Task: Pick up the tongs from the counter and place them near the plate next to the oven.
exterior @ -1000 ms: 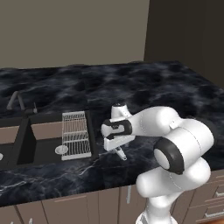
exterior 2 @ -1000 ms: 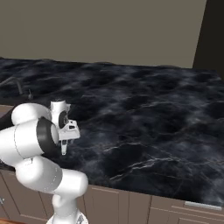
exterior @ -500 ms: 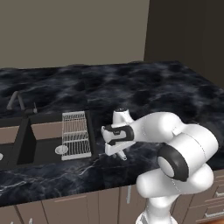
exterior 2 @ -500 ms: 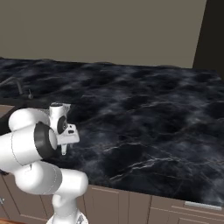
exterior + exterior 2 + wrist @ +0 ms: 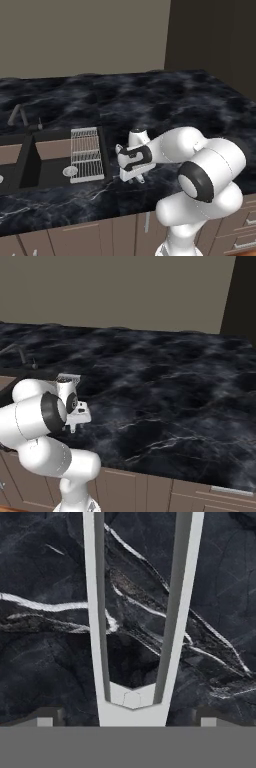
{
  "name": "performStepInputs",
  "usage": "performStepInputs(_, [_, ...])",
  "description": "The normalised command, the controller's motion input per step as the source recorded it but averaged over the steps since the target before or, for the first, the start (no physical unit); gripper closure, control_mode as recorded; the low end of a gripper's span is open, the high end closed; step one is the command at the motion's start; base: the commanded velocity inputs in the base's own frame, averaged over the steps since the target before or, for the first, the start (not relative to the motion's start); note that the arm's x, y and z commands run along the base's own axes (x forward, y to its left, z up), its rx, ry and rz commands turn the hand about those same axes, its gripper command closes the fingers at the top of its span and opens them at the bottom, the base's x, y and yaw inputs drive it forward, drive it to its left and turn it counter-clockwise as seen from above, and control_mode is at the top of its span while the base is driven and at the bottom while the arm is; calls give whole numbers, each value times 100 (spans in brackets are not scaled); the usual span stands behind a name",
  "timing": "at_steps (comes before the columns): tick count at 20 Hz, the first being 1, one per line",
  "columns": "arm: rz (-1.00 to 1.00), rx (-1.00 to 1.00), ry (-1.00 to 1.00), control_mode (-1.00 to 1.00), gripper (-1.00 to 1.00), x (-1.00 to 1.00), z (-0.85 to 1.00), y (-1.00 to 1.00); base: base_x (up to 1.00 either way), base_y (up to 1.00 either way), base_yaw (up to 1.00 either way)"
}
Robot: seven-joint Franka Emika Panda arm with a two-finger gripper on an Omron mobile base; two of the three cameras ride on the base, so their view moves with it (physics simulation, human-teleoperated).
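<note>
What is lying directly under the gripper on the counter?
In the hand view, the tongs lie flat on the black marble counter, hinge end between the open gripper, arms spreading away. From the base cameras the hand covers them; whether the fingertips touch is unclear.

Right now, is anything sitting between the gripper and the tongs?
Nothing visible does. In the hand view the tongs lie flat on the counter straight under the gripper, its open fingertips standing either side of the hinged end with only bare marble between.
</note>
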Motion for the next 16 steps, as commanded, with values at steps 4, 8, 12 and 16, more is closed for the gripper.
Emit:
performStepInputs(4, [0,0,0,-100,-100,0,-4,0,0,0,0])
performStepInputs(8, [0,0,0,-100,100,0,0,0,0,0,0])
performStepInputs(12, [0,0,0,-100,100,0,0,0,0,0,0])
performStepInputs(16, [0,0,0,-100,100,0,0,0,0,0,0])
